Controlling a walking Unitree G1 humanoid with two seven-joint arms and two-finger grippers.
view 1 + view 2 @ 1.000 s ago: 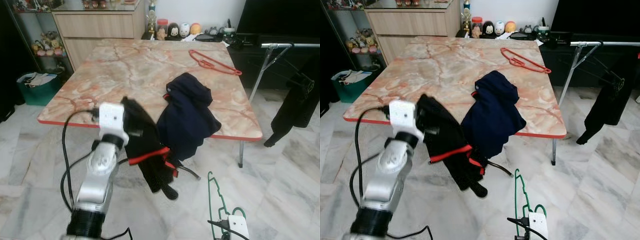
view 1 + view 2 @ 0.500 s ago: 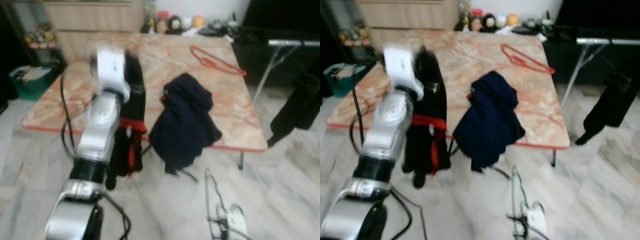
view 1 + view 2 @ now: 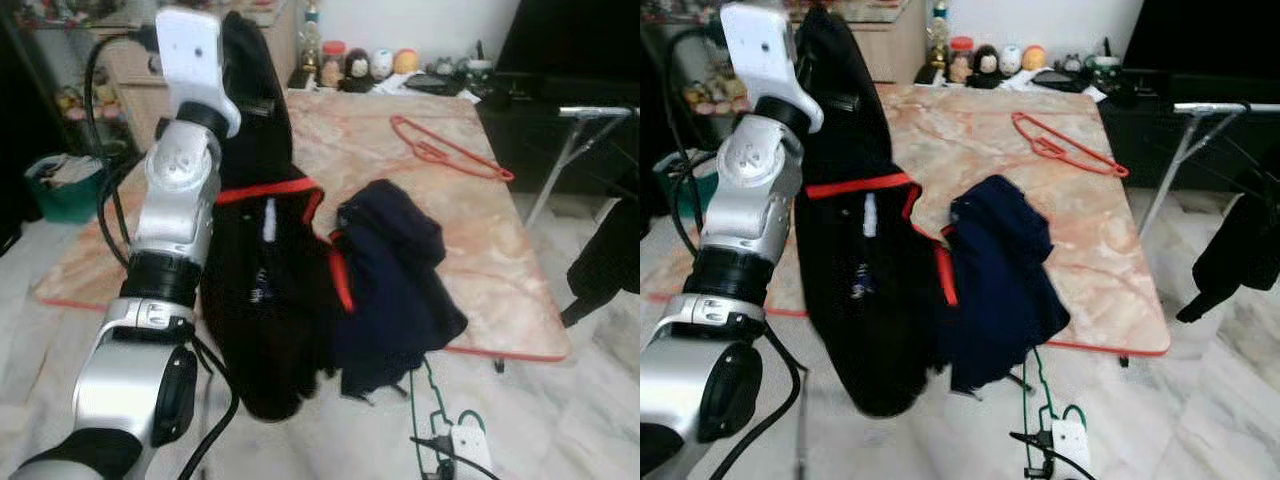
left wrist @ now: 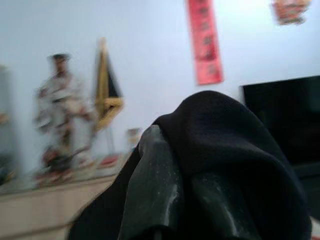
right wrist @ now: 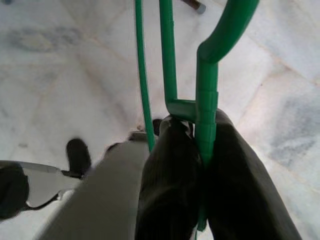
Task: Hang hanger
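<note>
Black garment point(image 3: 262, 250), clamped by left gripper point(image 4: 192, 165), now lifted high above table point(image 3: 480, 240); right gripper point(image 5: 199, 165) pinches green hanger point(image 5: 205, 95) below table's near edge.

Green hanger pinched low, black garment lifted high.

The green hanger point(image 5: 206, 90) is thin plastic, its neck clamped between the right gripper point(image 5: 200, 165) fingers, its frame hanging over the marble floor. The black garment point(image 3: 265, 270) with red trim drapes from the raised left gripper point(image 4: 200, 200), hanging long beside a navy garment point(image 3: 395, 275). A red hanger point(image 3: 450, 155) lies flat on the table.
</note>
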